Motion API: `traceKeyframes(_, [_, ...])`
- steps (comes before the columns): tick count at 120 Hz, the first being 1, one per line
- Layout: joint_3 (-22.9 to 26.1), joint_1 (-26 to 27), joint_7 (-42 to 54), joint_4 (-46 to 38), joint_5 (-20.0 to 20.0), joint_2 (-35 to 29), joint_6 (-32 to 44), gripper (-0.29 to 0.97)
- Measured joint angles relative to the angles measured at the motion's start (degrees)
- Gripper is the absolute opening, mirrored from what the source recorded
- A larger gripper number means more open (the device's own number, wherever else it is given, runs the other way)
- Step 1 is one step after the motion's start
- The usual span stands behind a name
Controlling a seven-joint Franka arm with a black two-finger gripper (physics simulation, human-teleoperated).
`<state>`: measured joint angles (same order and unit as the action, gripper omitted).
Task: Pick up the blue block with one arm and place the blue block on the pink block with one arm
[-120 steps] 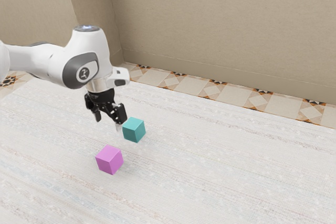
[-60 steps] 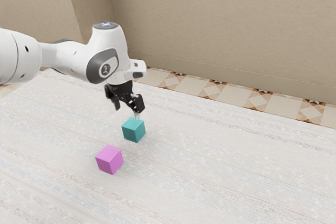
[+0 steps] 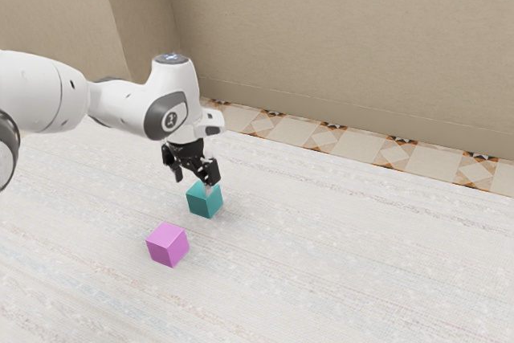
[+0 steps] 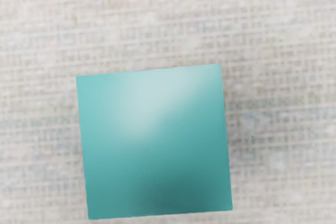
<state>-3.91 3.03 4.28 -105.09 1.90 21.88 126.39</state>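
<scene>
The blue block (image 3: pixel 204 201), teal in colour, rests on the pale woven table surface. My gripper (image 3: pixel 201 183) hangs right above it, open, with its fingertips at the block's top edge. In the wrist view the blue block (image 4: pixel 154 141) lies directly under my hand, its top face square to the camera. The pink block (image 3: pixel 168 244) sits on the table a short way nearer the camera and toward the exterior view's left of the blue one, apart from it.
The table (image 3: pixel 361 255) stretches wide toward the exterior view's right. A patterned tile strip (image 3: pixel 361 146) and beige walls (image 3: pixel 337 30) bound the far side.
My hand swung from beside the blue block to above it, then came down close onto its top. Both blocks stayed where they were.
</scene>
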Motion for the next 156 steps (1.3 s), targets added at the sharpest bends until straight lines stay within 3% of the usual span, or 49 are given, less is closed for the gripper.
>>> traceKeyframes(156, [0.2,-1.0,0.6,6.7,-2.5,8.0,-0.1,0.68])
